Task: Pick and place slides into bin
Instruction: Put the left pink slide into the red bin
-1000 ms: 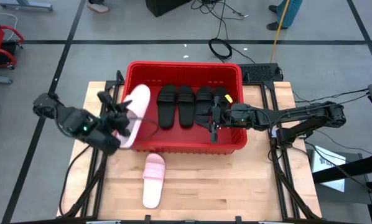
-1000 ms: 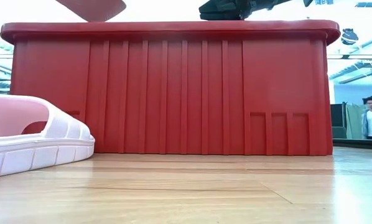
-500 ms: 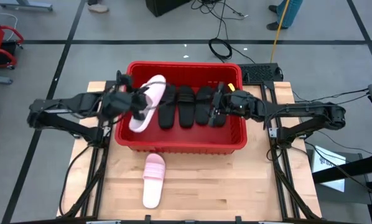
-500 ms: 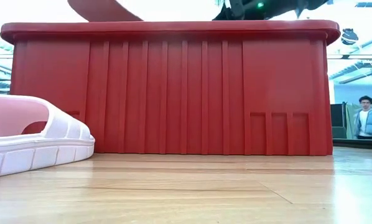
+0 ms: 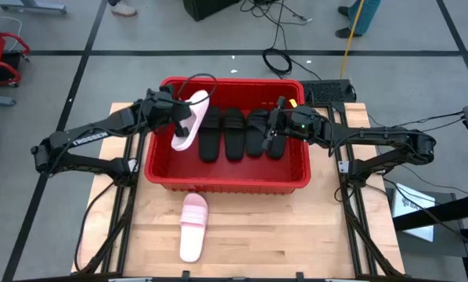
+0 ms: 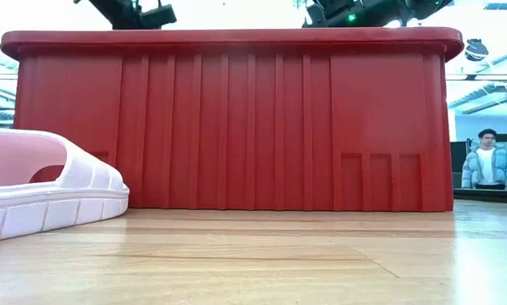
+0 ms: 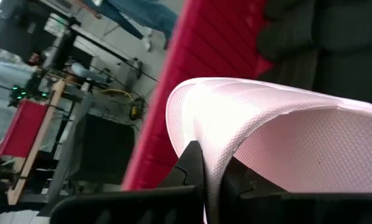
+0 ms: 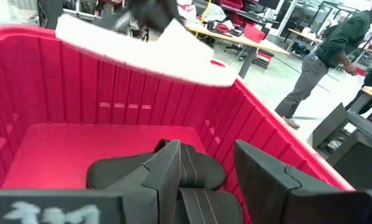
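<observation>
Pink slide (image 5: pixel 188 119), pinched in my left gripper (image 5: pixel 179 124), had swung over the bin (image 5: pixel 226 182) at its 10 o'clock corner, ready for release; my right gripper (image 5: pixel 273 135) hovered spread above the black slides (image 5: pixel 234 133).

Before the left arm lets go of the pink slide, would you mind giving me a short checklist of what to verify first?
1. Left gripper shut on the held pink slide: ok.
2. Held slide over the bin, inside its walls: ok.
3. Bare floor of the bin below it, beside the black slides: ok.
4. Right gripper apart from the drop spot, at the black slides on the bin's other side: ok.
5. Held slide's height above the floor: cannot tell.
6. Second pink slide waiting on the table: ok.
</observation>
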